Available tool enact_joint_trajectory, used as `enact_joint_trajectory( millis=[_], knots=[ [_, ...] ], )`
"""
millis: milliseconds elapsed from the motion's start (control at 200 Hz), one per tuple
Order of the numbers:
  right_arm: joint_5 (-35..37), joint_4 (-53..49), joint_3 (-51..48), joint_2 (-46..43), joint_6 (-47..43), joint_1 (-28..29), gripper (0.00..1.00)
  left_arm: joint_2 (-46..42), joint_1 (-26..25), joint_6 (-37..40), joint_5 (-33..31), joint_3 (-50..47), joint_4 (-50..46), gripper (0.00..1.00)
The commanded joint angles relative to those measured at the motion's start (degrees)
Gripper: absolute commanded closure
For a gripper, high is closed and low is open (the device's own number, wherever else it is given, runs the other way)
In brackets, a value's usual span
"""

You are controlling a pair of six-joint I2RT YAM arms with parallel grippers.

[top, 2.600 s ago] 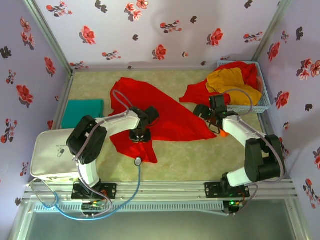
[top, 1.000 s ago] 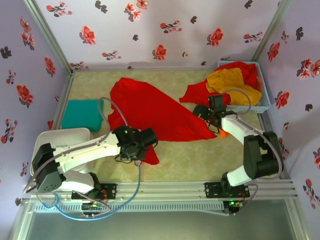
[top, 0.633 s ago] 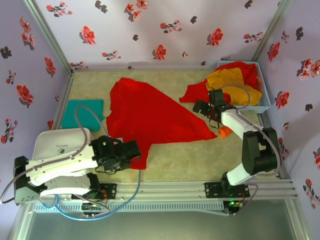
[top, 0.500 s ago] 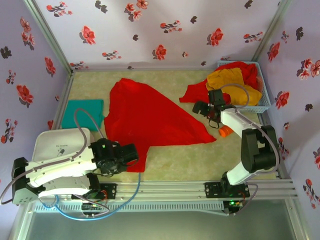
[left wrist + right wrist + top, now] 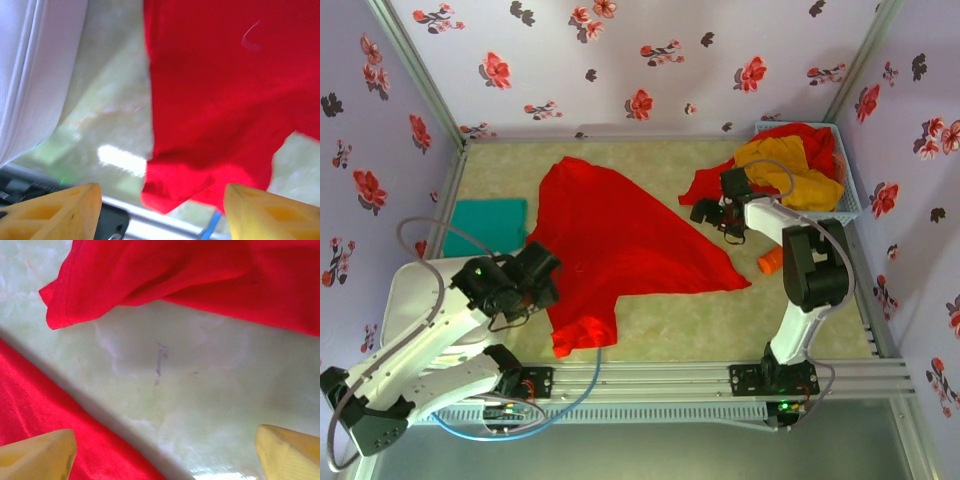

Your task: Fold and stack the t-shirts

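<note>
A blue cable (image 5: 582, 375) loops across the near rail. Just beyond it the left gripper (image 5: 546, 272) hangs over the near-left part of the table (image 5: 720, 320), beside the left edge of the big red shirt (image 5: 620, 235). In the left wrist view its jaws stand wide open. The yellow fingertips (image 5: 60, 210) are well apart with nothing between them, and the shirt's crumpled near corner lies below, apart from both. A white box (image 5: 405, 300) sits left of this gripper, partly under the arm.

The big red shirt is spread flat in the middle of the table. It runs from a narrow near corner by the rail to a wide far part, with one point reaching right. An orange thing (image 5: 770, 262) lies on the table just right of that point. A folded teal shirt (image 5: 485, 225) lies at the left edge, just beside the big red shirt.

Farther right, the right gripper (image 5: 708, 212) is between the big red shirt and a second red shirt (image 5: 712, 183). That shirt spills onto the table from the basket (image 5: 848, 205) in the far-right corner. In the right wrist view these jaws are also wide open, with bare table between the fingertips (image 5: 35, 455). A yellow shirt (image 5: 788, 160) lies on red cloth in the basket.
</note>
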Motion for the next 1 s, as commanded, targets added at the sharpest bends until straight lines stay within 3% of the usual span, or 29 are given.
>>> enact_joint_trajectory(
  millis=[0,200,365,550,635,995],
  knots=[
    [-2.84,1.40,2.83,3.43,-1.45,0.35,0.11,3.82,7.17,16.04,2.86,4.29,10.56,0.32],
    [-8.02,0.41,9.90,9.44,-3.28,2.59,0.14,16.65,15.12,26.71,8.57,10.32,16.77,0.32],
    [-10.60,-2.91,16.66,14.62,-5.96,4.53,0.17,23.08,18.89,29.32,13.47,8.91,24.26,0.33],
    [-14.15,-5.99,22.02,18.64,-8.22,6.53,0.24,32.11,21.05,30.70,13.89,8.30,28.28,0.34],
    [-13.92,-7.53,23.66,20.04,-9.33,7.44,0.44,36.75,21.05,30.57,14.72,8.46,30.51,0.36],
    [-11.82,-9.10,24.27,18.86,-10.21,8.67,0.87,48.35,21.07,31.94,16.00,11.26,33.64,0.40]
  ],
)
